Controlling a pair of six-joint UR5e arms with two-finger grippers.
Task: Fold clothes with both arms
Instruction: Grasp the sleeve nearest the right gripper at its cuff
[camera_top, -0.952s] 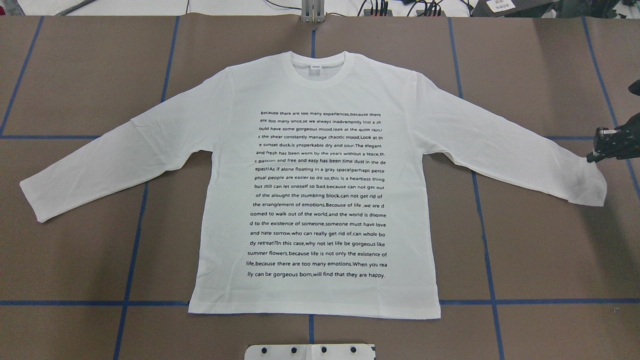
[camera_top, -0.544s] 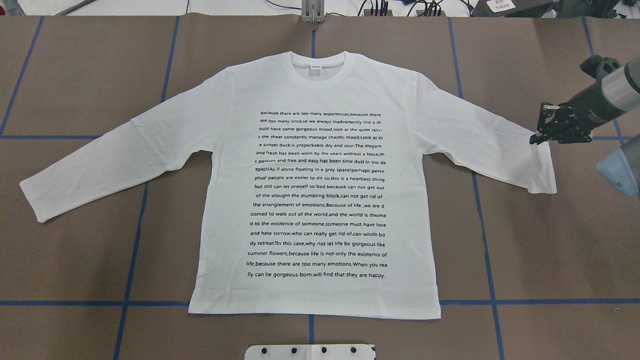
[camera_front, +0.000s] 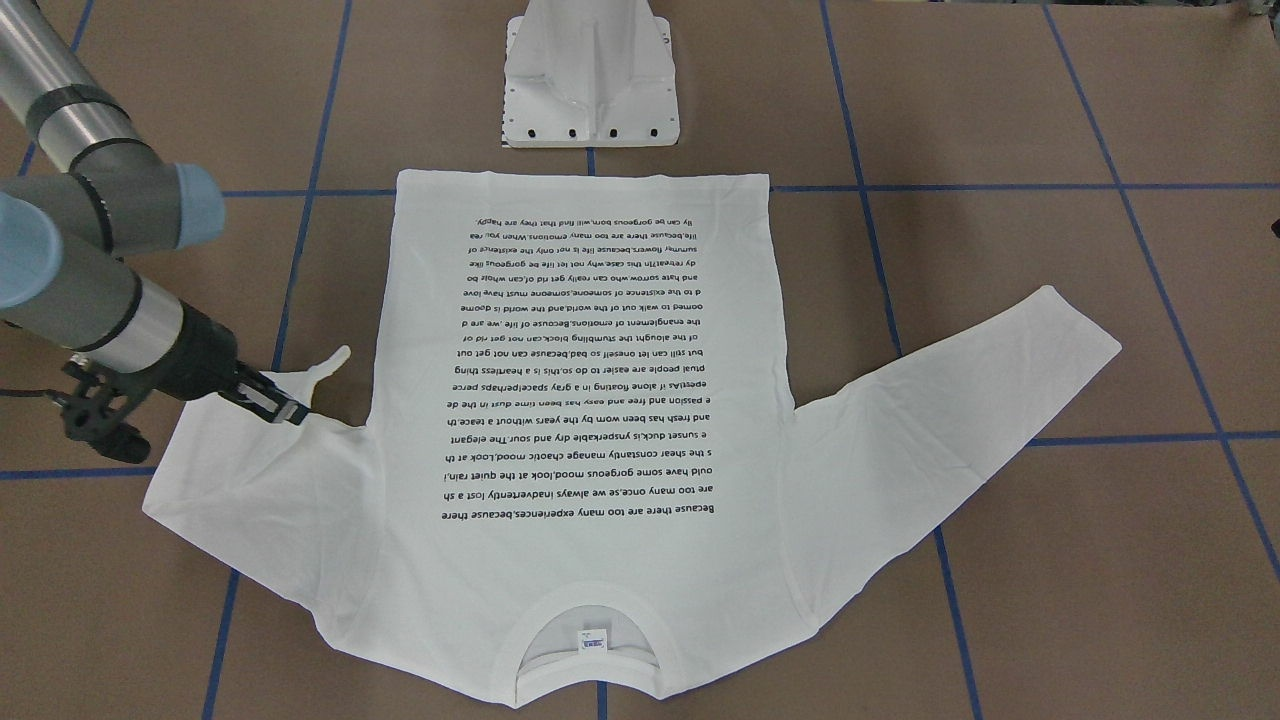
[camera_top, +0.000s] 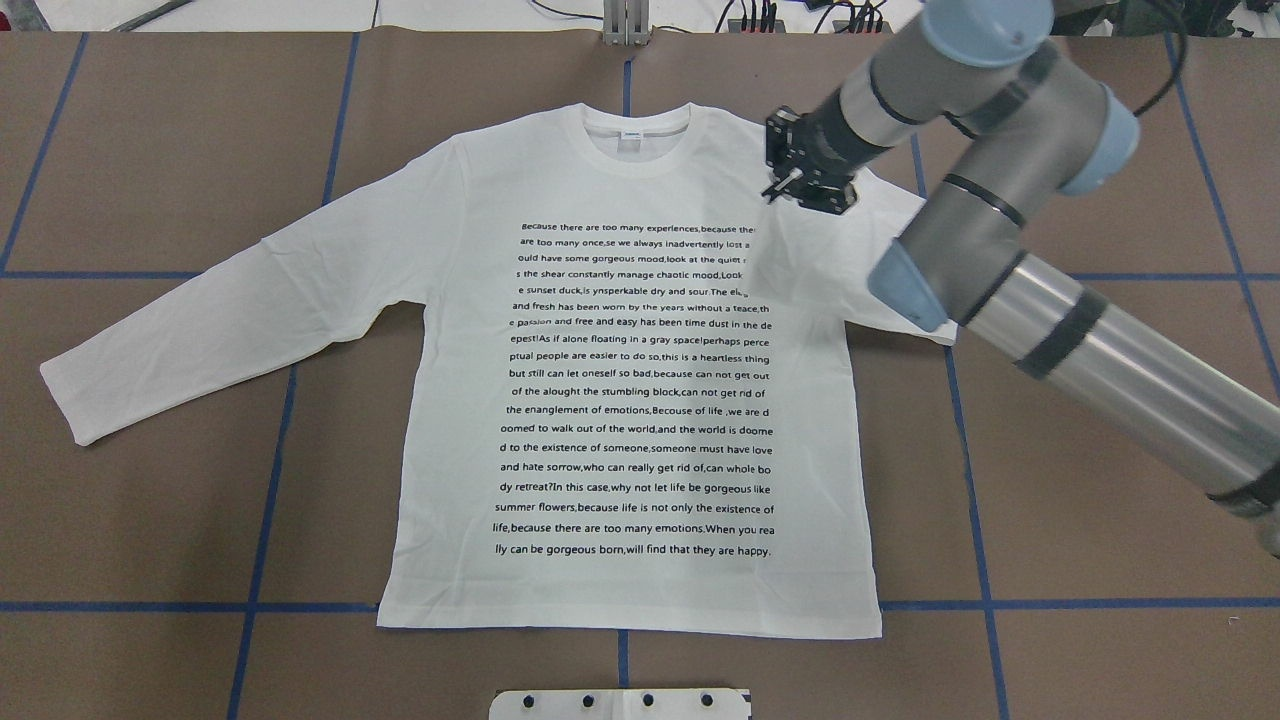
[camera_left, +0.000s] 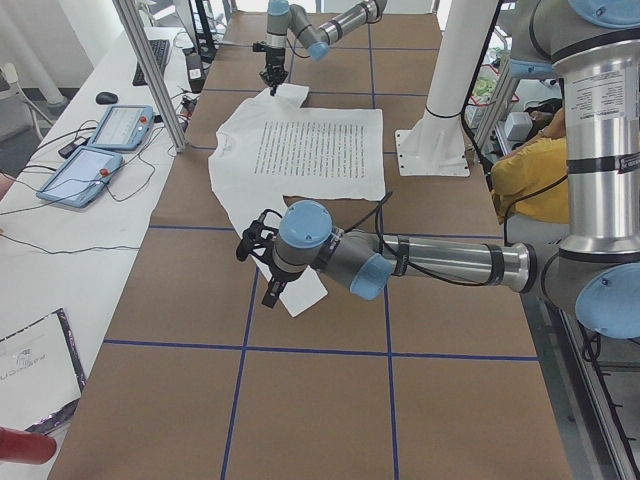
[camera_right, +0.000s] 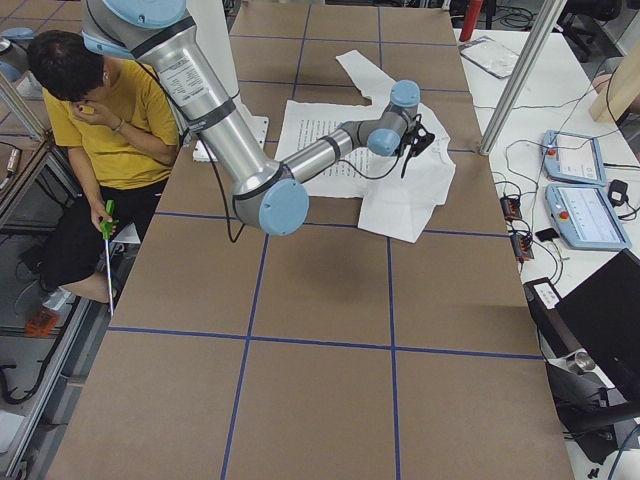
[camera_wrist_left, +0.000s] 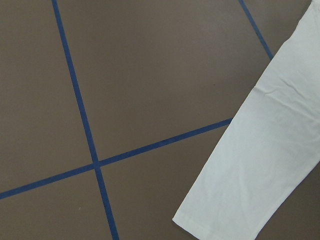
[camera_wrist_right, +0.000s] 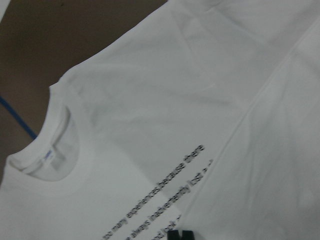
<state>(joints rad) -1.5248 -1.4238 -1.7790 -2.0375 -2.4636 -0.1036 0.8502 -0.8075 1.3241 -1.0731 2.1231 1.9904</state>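
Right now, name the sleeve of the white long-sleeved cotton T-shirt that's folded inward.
The sleeve on the robot's right, held by the right gripper and doubled over the printed text; the left sleeve lies stretched out flat.

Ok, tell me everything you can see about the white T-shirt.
The T-shirt is white and long-sleeved, a soft cotton-like knit. It lies front up and mostly flat on the brown table, hem toward the robot. The chest carries a block of small black text. The ribbed round collar shows a small neck label. The left-hand sleeve lies spread out flat. The right-hand sleeve is folded in over the shoulder, its cuff pinched in the right gripper, covering the text's edge.
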